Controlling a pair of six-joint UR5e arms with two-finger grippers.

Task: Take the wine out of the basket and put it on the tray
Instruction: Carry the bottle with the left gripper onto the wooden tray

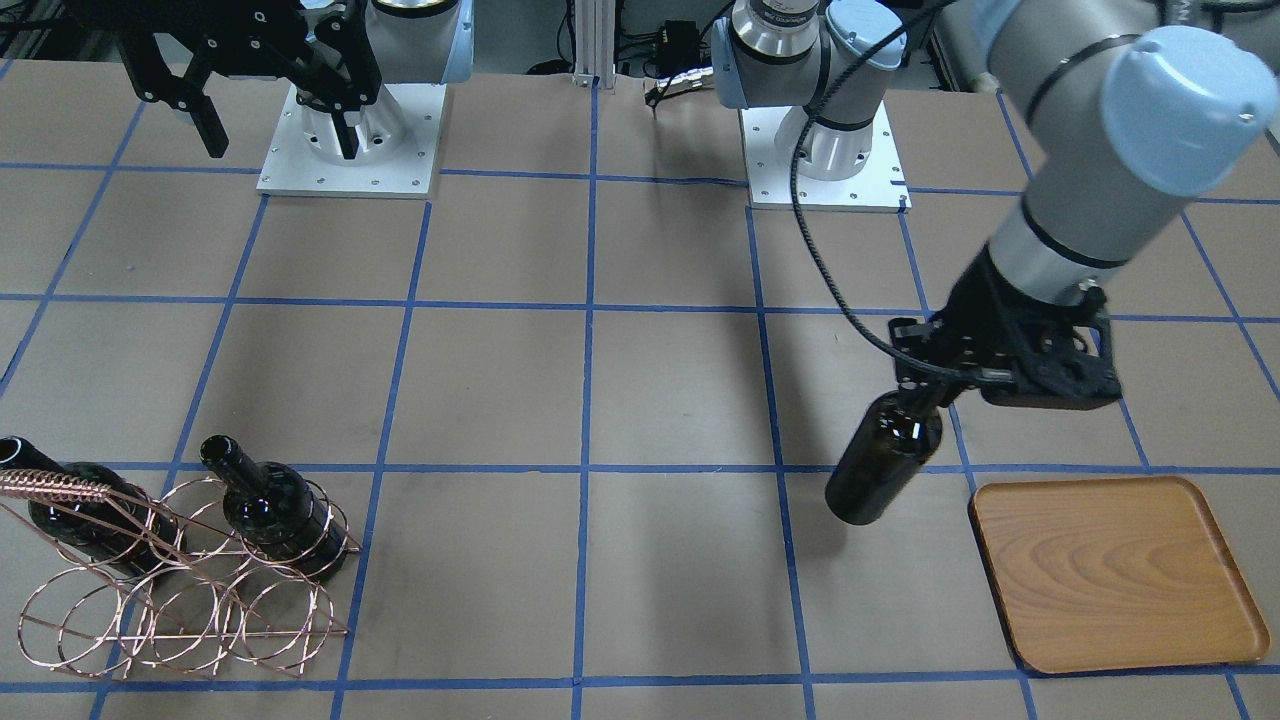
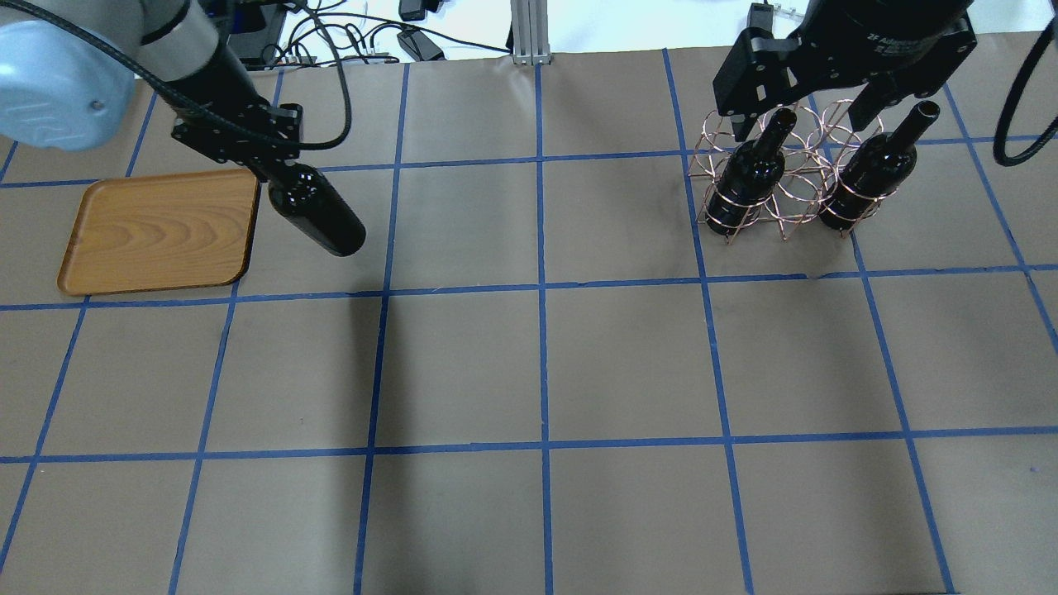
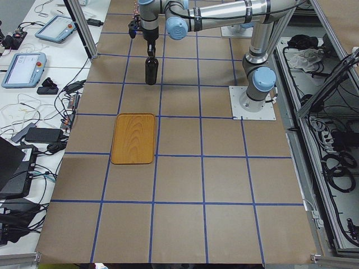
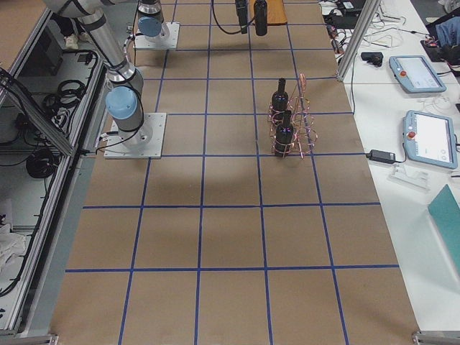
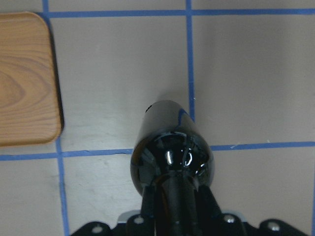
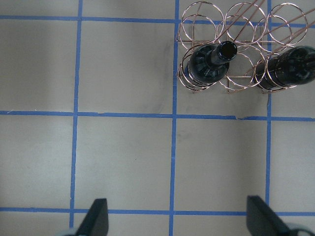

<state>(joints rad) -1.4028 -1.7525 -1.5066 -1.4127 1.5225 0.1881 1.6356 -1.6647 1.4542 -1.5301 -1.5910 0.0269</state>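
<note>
Left tool (image 1: 935, 392): fingers were pressed onto the narrow neck of the wine (image 1: 885, 461), the bottle hanging base-down and slightly tilted, clear of the counter (image 1: 640, 400). In the left wrist view the dark shoulder of the bottle (image 5: 172, 152) was seen directly below the clamping fingers (image 5: 204, 201). The bottle was held just beside one edge of the tray (image 1: 1115, 572), not over it; in the overhead view it (image 2: 316, 209) was seen just off the tray's (image 2: 161, 231) nearest short edge.

Right tool (image 1: 270, 110): fingers were spread wide, nothing between them, raised near the right arm's base. In the right wrist view both fingertips (image 6: 96, 219) were seen far apart at the lower frame edge, above bare counter.

Wine: near-black glossy glass, unlabelled, cylindrical body with rounded shoulder and narrow neck.

Basket (image 1: 185, 585): thin copper-coloured wire, rows of round rings, twisted wire handle. Two further bottles (image 1: 270, 510) were lodged in its rings, necks upward and leaning; open lipped mouths were visible. The remaining rings were unoccupied. The basket (image 2: 785, 178) stood well apart from the tray, at the opposite end of the counter.

Tray: flat light-brown wood, visible curved grain, rounded corners, low raised rim; no contents.

Counter: matt brown sheet surface, divided into squares by blue tape lines.
</note>
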